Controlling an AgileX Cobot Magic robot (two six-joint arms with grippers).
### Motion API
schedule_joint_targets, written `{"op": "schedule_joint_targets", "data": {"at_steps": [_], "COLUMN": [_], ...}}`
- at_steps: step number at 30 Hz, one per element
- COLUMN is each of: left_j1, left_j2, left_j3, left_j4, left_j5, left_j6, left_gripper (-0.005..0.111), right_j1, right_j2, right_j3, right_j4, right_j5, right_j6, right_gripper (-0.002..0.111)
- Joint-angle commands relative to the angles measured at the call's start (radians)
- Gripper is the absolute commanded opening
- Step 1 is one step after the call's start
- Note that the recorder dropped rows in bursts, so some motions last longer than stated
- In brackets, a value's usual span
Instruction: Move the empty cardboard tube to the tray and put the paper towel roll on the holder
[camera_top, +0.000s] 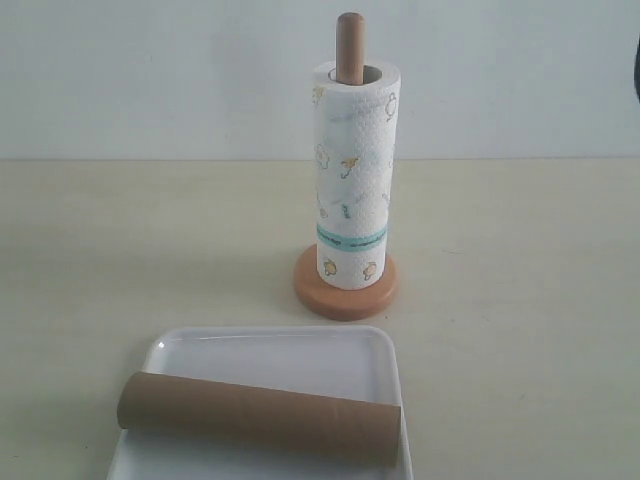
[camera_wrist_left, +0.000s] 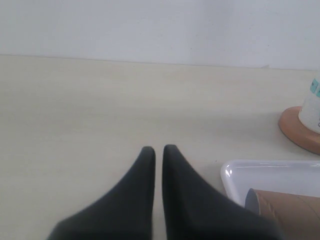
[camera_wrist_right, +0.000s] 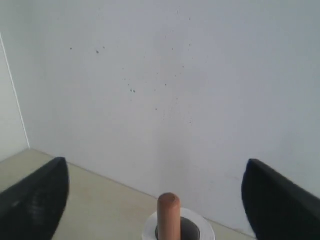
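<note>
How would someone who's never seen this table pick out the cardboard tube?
On the pale table, look for the glossy white tray at the front of the exterior view. The empty cardboard tube lies on its side across that tray. Unlike the slim wooden holder standing upright behind it, inside the paper towel roll, it is wider, hollow and plain brown.

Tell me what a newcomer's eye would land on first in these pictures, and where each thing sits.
The tall white paper towel roll catches the eye first. It stands upright on the wooden holder at the centre of the exterior view, with the rod's rounded top poking out above it. Nearer the camera, the brown cardboard tube lies on its side across the white tray.
</note>
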Motion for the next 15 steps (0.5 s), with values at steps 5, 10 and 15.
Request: {"op": "schedule_joint_targets", "data": {"at_steps": [5,10,15], "left_j1": [0.002,0.002,0.002], "left_j2": [-0.003,-0.003,-0.003], "left_j3": [0.004,0.004,0.004], "left_j4": [0.002,0.002,0.002], "left_j5": [-0.001,-0.001,-0.001], "left_j6": [-0.007,-0.007,-0.007], "left_gripper": [0.005,0.005,0.005], "right_j1": [0.000,0.000,0.000], "right_j2": [-0.008,-0.008,-0.008], "right_j3": [-0.003,-0.003,-0.003], "right_j4": [-0.008,-0.008,-0.008], "right_j5": [0.163,0.237,0.240], "right_j6": [-0.066,-0.065,-0.060], "right_gripper": [0.000,0.003,0.003]}}
